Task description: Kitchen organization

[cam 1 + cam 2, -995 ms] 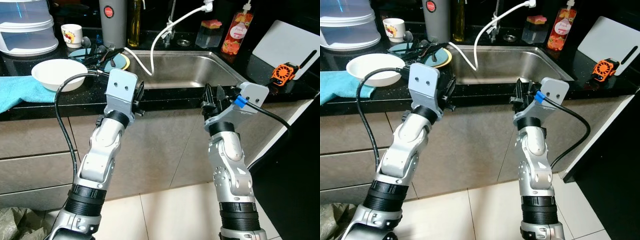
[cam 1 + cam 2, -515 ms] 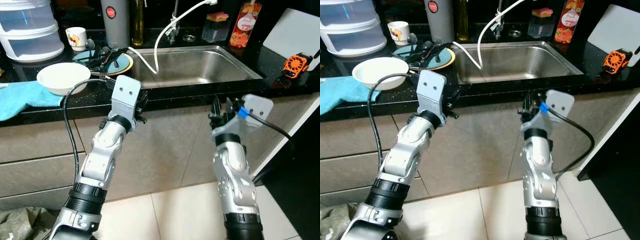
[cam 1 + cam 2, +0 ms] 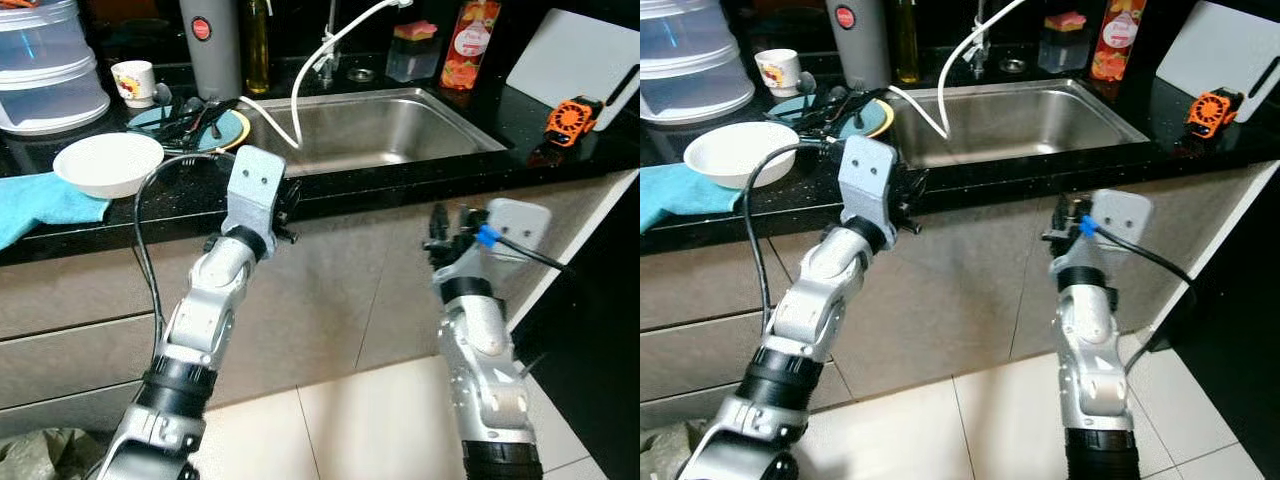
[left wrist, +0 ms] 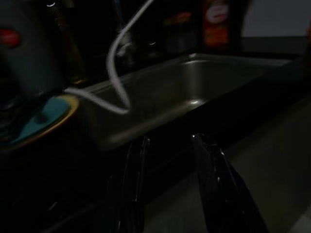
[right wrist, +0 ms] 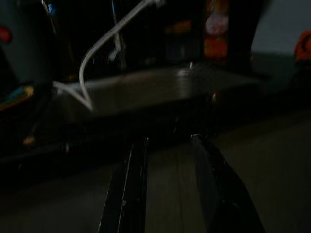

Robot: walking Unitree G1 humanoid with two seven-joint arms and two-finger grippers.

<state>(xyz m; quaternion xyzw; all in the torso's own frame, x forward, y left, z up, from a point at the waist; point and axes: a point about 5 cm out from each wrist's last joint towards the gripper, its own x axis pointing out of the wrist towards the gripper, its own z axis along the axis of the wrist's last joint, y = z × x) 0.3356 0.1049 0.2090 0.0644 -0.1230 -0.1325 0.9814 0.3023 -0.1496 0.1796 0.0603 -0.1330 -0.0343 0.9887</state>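
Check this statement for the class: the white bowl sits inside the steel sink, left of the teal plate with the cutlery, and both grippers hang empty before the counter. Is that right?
One thing is wrong. The white bowl sits on the black counter beside the blue cloth, not inside the sink; the left eye view shows it. The rest stands: it lies left of the teal plate, and the left gripper and right gripper are empty.

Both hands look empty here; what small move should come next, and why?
Probably raise the left hand over the counter edge toward the white bowl. It hangs open and empty at the black counter's front, nearer the dishes than the right hand, which sits lower against the cabinet.
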